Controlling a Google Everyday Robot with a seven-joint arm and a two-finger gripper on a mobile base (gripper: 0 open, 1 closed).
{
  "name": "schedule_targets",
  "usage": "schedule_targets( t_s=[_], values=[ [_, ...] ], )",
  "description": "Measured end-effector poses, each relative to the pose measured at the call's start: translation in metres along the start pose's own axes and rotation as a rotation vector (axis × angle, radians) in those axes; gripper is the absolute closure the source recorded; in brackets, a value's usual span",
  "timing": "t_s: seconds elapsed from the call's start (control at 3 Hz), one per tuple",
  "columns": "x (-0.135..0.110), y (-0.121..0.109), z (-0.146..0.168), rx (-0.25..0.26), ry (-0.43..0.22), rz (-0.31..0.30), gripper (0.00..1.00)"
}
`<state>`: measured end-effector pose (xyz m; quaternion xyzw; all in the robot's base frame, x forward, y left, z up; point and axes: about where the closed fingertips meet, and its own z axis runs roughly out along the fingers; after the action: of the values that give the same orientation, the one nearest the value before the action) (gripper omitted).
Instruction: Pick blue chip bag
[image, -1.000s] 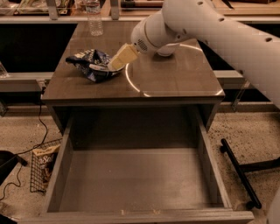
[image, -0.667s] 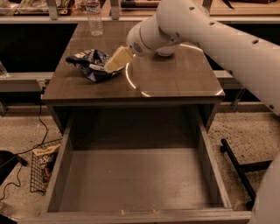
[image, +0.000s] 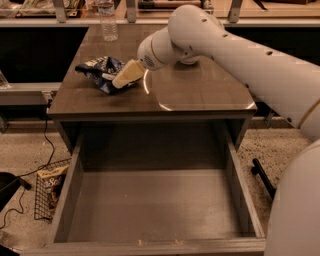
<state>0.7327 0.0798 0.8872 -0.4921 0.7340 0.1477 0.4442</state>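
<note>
The blue chip bag (image: 100, 72) is a crumpled dark navy foil bag with white patches. It lies on the left part of the brown countertop (image: 195, 92). My gripper (image: 118, 79) reaches in from the right on a thick white arm. Its cream-coloured fingers (image: 126, 74) lie against the right end of the bag, low over the counter.
A clear water bottle (image: 107, 21) stands at the back left of the counter. An open empty drawer (image: 150, 200) juts out below the counter's front edge. A wire basket (image: 47, 197) with a tan-and-brown snack bag (image: 52, 182) sits on the floor at the left.
My arm has moved left and down, bringing the gripper closer onto the bag's right end. The bag has stayed in place.
</note>
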Motion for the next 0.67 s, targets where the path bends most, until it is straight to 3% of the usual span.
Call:
schedule_targets(
  t_s=[0.67],
  values=[
    [0.0051, 0.0042, 0.0113, 0.0, -0.029, 0.041, 0.0]
  ],
)
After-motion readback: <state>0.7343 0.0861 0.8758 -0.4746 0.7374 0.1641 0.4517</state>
